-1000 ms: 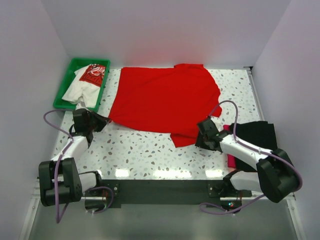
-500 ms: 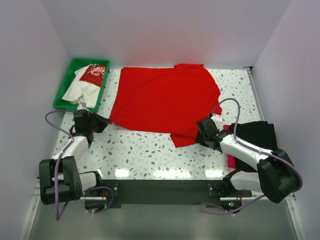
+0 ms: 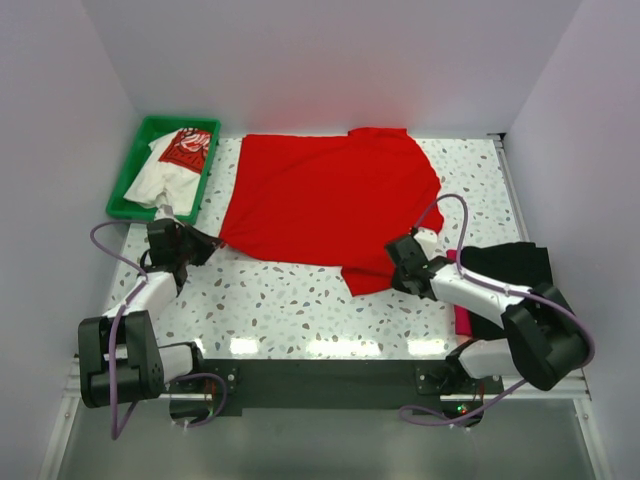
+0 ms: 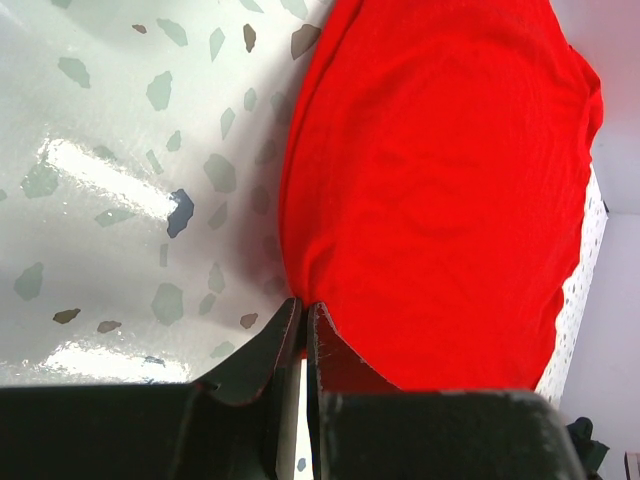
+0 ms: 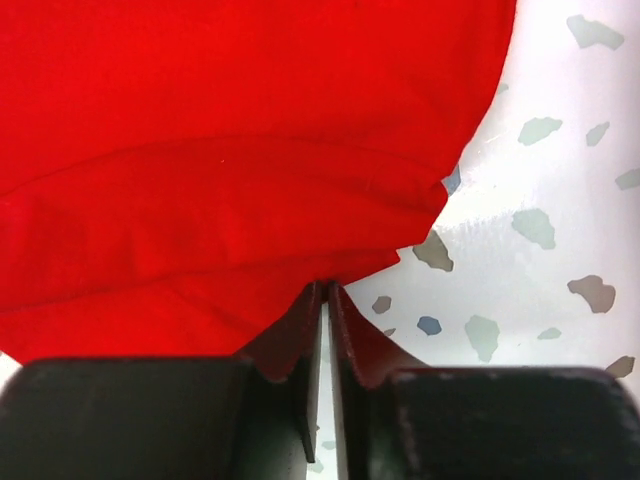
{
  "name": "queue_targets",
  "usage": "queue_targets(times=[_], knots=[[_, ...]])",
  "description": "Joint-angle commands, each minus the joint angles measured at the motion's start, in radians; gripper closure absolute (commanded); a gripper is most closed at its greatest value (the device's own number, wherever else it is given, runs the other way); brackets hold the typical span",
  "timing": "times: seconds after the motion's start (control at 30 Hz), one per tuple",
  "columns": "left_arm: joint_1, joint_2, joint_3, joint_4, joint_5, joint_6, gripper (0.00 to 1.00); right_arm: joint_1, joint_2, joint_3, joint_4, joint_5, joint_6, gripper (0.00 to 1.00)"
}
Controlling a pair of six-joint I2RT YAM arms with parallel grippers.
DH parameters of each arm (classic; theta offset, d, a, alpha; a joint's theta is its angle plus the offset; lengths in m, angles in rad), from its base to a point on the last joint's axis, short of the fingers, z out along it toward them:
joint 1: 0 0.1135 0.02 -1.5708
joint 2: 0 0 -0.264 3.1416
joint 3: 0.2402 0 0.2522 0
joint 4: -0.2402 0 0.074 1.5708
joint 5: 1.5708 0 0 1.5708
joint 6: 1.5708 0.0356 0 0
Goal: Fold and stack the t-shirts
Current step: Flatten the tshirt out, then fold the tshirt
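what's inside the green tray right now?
A crumpled white t-shirt with a red print fills most of the green tray. It covers most of the tray's floor, so anything lying underneath it can't be seen.

green tray [image 3: 128, 180] | far left (by the wall) | on speckled table [image 3: 300, 300]

1. You have the spread-out t-shirt [image 3: 325, 205] lying flat across the middle and far part of the table [image 3: 300, 305].
2. At your far left, just beside it, sits the tray [image 3: 128, 180], with a bunched t-shirt [image 3: 170, 170] in it.
3. The folded t-shirts [image 3: 510, 268] lie at your near right, partly under the right arm.
4. The left gripper [image 3: 213, 240] pinches the spread-out t-shirt's near-left corner and the right gripper [image 3: 393, 268] pinches its near-right hem.
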Motion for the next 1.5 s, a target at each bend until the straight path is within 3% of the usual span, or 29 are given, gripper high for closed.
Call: queue_targets(times=[0.0,0.03,0.07,0.47,0.7,0.93,1.0,1.03,1.07,1.17,1.3,1.47], knots=[[0.002,-0.006,-0.012,0.059,0.012,0.019,0.91,0.012,-0.029,0.009,-0.018,0.041,0.020,0.91],[0.002,-0.009,-0.012,0.056,0.010,0.019,0.91,0.015,-0.054,0.006,-0.028,0.037,0.020,0.99],[0.003,-0.009,-0.012,0.055,0.009,0.019,0.91,0.015,-0.072,0.001,-0.047,0.029,0.019,1.00],[0.002,-0.043,-0.046,0.039,-0.010,0.019,0.92,0.055,-0.480,-0.143,-0.249,-0.210,0.055,1.00],[0.003,-0.103,-0.075,0.007,-0.044,0.020,0.93,0.096,-0.632,-0.189,-0.332,-0.317,0.115,1.00],[0.003,-0.140,-0.116,-0.002,-0.085,0.005,0.92,0.161,-0.551,-0.162,-0.236,-0.379,0.164,1.00],[0.002,-0.140,-0.124,0.001,-0.085,0.003,0.91,0.187,-0.502,-0.120,-0.236,-0.345,0.155,0.90],[0.002,-0.141,-0.124,-0.001,-0.088,0.006,0.91,0.191,-0.478,-0.103,-0.257,-0.324,0.148,0.82],[0.003,-0.144,-0.124,-0.004,-0.091,0.009,0.90,0.192,-0.476,-0.065,-0.283,-0.269,0.140,0.65],[0.002,-0.154,-0.132,-0.016,-0.103,0.017,0.89,0.192,-0.522,-0.010,-0.406,-0.145,0.126,0.45],[0.002,-0.169,-0.148,-0.014,-0.125,0.013,0.87,0.192,-0.579,-0.010,-0.508,-0.103,0.166,0.42],[0.003,-0.174,-0.162,-0.007,-0.149,0.011,0.85,0.190,-0.541,-0.088,-0.498,-0.103,0.240,0.45]])
